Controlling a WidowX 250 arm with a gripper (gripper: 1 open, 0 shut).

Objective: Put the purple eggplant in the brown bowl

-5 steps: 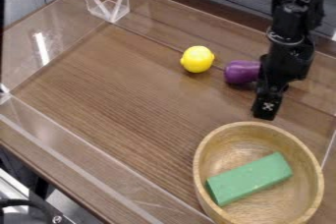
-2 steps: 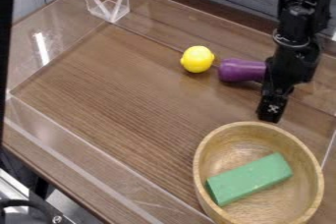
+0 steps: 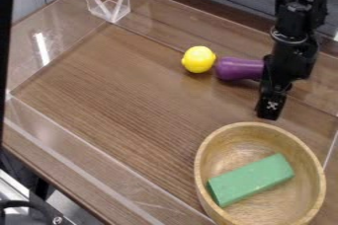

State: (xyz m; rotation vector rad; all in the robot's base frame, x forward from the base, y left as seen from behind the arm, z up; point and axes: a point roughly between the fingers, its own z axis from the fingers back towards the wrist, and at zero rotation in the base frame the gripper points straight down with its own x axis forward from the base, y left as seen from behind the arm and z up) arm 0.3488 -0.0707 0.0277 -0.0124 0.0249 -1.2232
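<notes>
The gripper (image 3: 272, 103) is standing just beside the eggplant (image 3: 240, 69), which is lying crosswise behind its fingers; their spread I cannot tell.

The robot arm (image 3: 298, 30) is black, with bulky, angular segments.

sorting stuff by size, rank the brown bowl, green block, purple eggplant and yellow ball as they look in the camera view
1. brown bowl
2. green block
3. purple eggplant, partly hidden
4. yellow ball
</notes>
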